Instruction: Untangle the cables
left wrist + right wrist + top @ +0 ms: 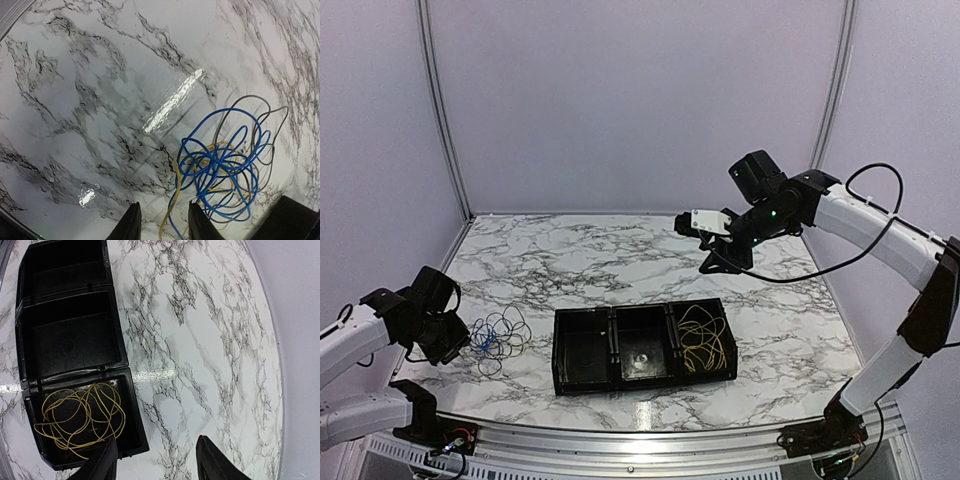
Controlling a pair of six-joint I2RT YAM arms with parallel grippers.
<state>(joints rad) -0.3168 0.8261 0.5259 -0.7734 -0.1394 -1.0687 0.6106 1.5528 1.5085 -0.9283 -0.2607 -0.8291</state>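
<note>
Nearest us, the left gripper sits low over the marble table, fingers parted, with a yellow strand trailing through the gap, not pinched as far as I can see. The tangle of blue, yellow and black cables lies just ahead, right of those fingers. Further right is the black tray, a yellow cable coiled alone in its right-hand compartment. The right gripper hangs high, fingers spread, empty. The left arm is plainly nearer the knot.
</note>
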